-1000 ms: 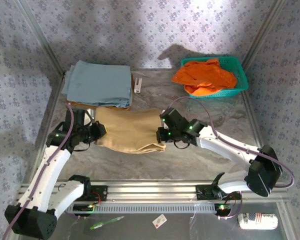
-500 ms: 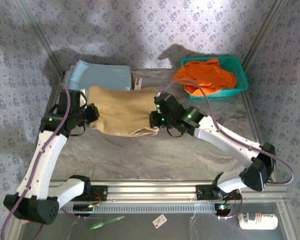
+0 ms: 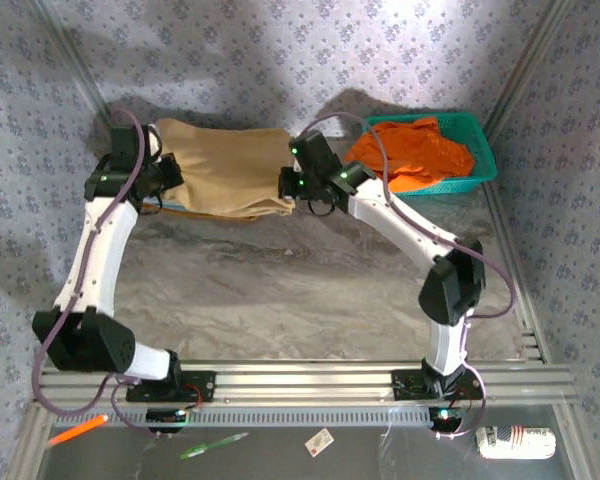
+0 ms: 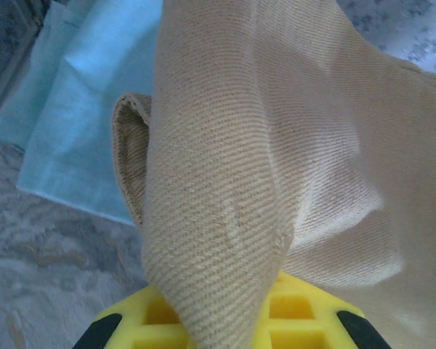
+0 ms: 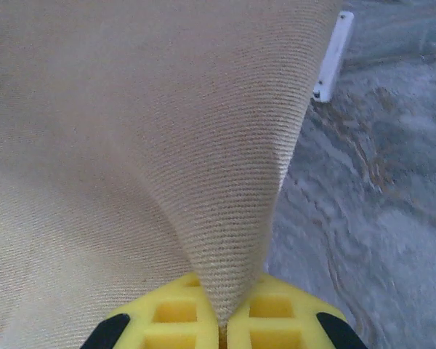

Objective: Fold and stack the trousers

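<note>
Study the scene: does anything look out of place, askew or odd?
The orange garment spills over the rim of the teal basket. A small white piece lies loose on the table beside the trousers.

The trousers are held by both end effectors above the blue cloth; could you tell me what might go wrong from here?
1. The left end effector and right end effector each pinch just an edge of the trousers; a layer may slip out and the fold open.
2. The trousers hang over the blue cloth; lowered off-centre, they could land askew or rumple it.
</note>
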You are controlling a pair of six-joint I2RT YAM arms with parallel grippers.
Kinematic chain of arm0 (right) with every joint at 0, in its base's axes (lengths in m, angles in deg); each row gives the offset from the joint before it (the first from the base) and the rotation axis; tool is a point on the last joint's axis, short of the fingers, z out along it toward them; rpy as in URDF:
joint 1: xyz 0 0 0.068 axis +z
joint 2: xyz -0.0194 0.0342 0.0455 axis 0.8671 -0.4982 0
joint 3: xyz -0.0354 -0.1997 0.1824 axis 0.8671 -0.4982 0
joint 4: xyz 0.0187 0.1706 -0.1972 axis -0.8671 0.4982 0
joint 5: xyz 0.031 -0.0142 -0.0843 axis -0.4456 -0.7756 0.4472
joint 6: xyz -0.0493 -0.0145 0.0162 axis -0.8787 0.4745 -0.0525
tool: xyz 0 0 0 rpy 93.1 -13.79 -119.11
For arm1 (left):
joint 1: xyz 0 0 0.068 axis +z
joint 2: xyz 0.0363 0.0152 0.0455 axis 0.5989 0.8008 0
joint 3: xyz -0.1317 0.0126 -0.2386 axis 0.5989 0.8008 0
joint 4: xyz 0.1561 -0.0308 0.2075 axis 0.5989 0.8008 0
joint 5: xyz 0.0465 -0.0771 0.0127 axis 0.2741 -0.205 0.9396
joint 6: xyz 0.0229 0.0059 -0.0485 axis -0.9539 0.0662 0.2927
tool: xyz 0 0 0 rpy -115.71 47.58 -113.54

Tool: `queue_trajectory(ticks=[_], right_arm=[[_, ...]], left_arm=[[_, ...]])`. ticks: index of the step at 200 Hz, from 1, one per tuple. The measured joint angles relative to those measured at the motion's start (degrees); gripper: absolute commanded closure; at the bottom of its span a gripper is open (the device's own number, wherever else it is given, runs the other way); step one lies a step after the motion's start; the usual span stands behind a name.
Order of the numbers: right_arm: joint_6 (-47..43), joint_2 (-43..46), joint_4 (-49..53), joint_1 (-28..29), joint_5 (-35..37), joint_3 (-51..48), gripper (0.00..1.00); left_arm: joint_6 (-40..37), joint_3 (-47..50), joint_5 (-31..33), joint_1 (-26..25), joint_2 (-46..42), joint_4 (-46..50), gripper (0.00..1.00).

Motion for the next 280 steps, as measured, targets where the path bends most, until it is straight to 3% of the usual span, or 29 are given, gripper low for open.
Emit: queue_trajectory(ticks=[107,148,202,213,225,229,236,244,261,280], right_arm=[[-1.9,-34.9,3.8,-4.9,-8.0,44.1,1.0],[0.6,-38.5,2.3,-5.9,-12.5,46.9,1.0],[4.8,-43.2,-2.3,-5.6,-17.1,48.0,1.0],[6.0,-45.0,-3.0,-5.6,-18.2,48.9,0.88],[7.5,-46.7,-3.6,-5.8,-19.6,49.5,0.75],[8.0,-47.1,-3.7,-5.9,-19.7,49.5,0.7],[8.4,-47.8,-3.4,-6.1,-19.9,49.6,0.63],[8.7,-48.5,-3.1,-6.5,-20.2,49.6,0.57],[9.6,-49.2,-2.2,-7.4,-21.1,49.6,0.47],[8.9,-49.1,-1.0,-8.0,-21.4,49.6,0.44]], left_arm=[[-4.5,-14.2,-0.7,6.7,22.2,-10.6,1.0],[-5.6,-22.7,-4.3,8.5,29.5,-9.6,1.0],[-5.5,-23.9,-7.8,12.4,33.2,-7.1,1.0],[-5.4,-23.5,-8.7,13.2,34.1,-7.0,0.83],[-5.1,-23.1,-9.6,14.0,35.0,-6.5,0.53],[-5.0,-23.0,-9.3,14.3,35.4,-6.5,0.39],[-4.9,-22.9,-8.6,14.9,35.9,-6.8,0.25],[-4.9,-22.5,-7.6,15.8,36.4,-7.3,0.18],[-4.3,-22.2,-5.9,17.8,37.3,-7.4,0.13],[-3.1,-22.2,-4.0,19.0,37.9,-6.9,0.11]])
